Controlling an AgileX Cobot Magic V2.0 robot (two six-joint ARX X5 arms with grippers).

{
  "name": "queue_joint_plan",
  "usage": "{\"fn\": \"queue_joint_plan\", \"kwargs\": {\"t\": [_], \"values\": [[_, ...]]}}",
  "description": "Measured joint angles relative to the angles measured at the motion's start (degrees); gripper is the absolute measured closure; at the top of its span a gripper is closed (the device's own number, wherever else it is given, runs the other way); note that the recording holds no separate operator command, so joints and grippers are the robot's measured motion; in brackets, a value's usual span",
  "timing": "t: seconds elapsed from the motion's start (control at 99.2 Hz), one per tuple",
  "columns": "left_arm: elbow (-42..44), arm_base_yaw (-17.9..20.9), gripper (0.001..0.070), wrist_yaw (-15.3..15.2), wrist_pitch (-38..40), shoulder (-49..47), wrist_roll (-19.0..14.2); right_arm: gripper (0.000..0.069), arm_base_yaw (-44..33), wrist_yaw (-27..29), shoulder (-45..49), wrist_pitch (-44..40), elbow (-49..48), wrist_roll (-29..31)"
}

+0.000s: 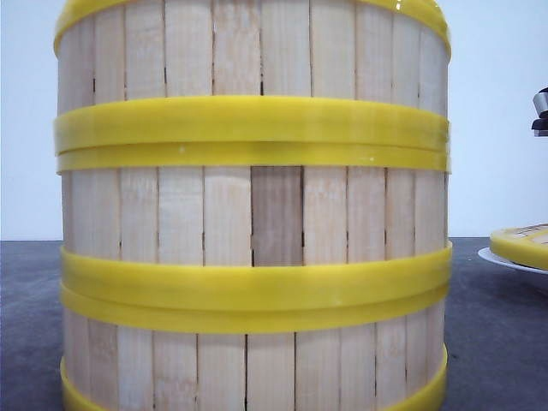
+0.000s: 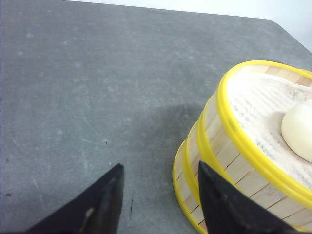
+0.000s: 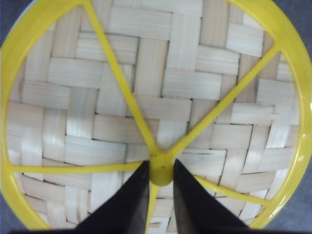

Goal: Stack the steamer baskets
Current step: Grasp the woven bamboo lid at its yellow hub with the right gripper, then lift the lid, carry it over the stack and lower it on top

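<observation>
Three steamer baskets (image 1: pixel 253 214) stand stacked on the grey table (image 2: pixel 73 87), the top one holding a pale bun (image 2: pixel 298 129) on white cloth. Right of the stack, the woven lid (image 3: pixel 156 107) lies on a white plate (image 1: pixel 505 258); the right gripper (image 3: pixel 160 187) pinches its yellow hub. Beside the stack, the left gripper (image 2: pixel 161 195) has fingers spread, empty

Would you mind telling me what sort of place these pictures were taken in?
Probably a robot test bench rather than a kitchen: a bare grey tabletop against a plain white wall, holding only stacked steamer baskets and a woven lid on a white plate.
</observation>
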Motion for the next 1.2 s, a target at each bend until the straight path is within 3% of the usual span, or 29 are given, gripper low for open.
{"fn": "queue_joint_plan", "kwargs": {"t": [0.212,0.615,0.786,0.978,1.2], "values": [[0.0,0.0,0.0424,0.0,0.02,0.0,0.0,0.0636,0.09,-0.57,-1.62,-1.01,1.84,-0.02],[0.0,0.0,0.0424,0.0,0.0,0.0,0.02,0.0636,6.4,-6.27,-16.48,-1.29,6.58,-1.95],[0.0,0.0,0.0424,0.0,0.0,0.0,0.02,0.0637,12.68,-10.14,-22.12,-3.43,7.23,-2.36],[0.0,0.0,0.0424,0.0,0.02,0.0,0.02,0.0638,21.75,-10.19,-22.51,-9.35,12.96,-2.47],[0.0,0.0,0.0424,0.0,0.02,0.0,0.04,0.0638,32.81,-10.05,-22.4,-10.08,19.02,-2.14]]}}
